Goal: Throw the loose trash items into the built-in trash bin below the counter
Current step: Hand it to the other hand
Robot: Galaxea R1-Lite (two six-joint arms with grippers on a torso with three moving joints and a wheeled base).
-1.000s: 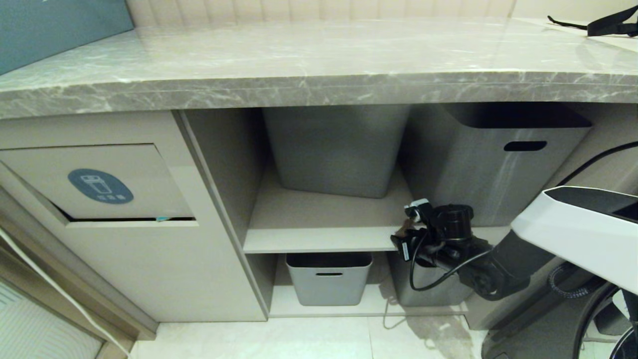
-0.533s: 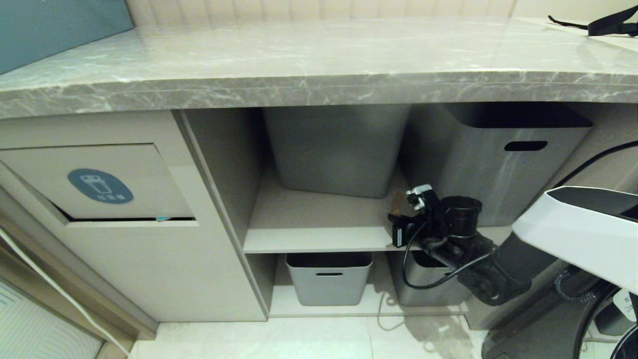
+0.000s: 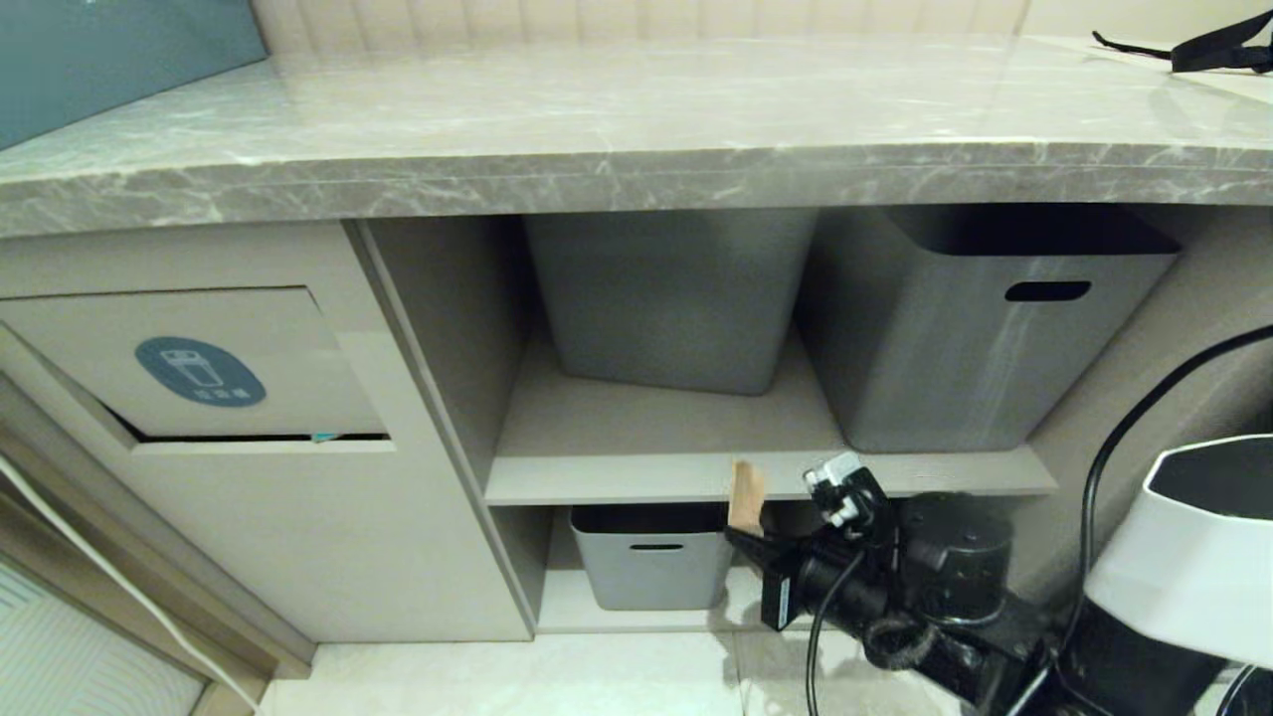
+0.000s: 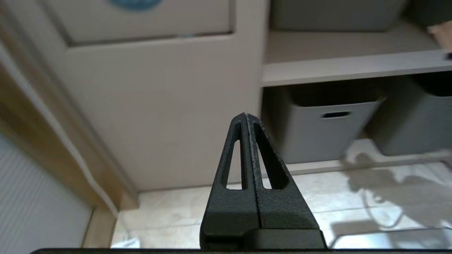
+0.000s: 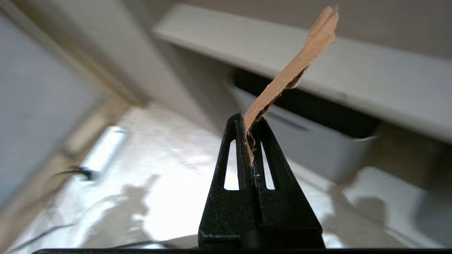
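My right gripper [image 3: 741,537] is shut on a torn strip of tan cardboard [image 3: 746,495], one of the loose trash items, which sticks up past the fingertips [image 5: 296,63]. It hangs in front of the open shelf's edge, well right of the built-in trash bin [image 3: 199,363], a beige flap with a blue oval sticker. A teal scrap [image 3: 323,436] peeks from the flap's lower slot. The grey marble counter [image 3: 636,129] runs above. My left gripper [image 4: 245,116] is shut and empty, low, facing the cabinet front below the flap [image 4: 141,21].
Two grey tubs [image 3: 671,298] [image 3: 995,318] stand on the upper shelf [image 3: 636,482]. A smaller grey tub [image 3: 656,557] sits on the lower shelf just beside my right gripper. A black strapped bag [image 3: 1213,45] lies at the counter's far right. Pale floor tiles [image 3: 497,676] lie below.
My right gripper shut on the cardboard strip at the upper shelf, then drew back out of the shelf, up and a little left, carrying the strip. The left arm barely moved.
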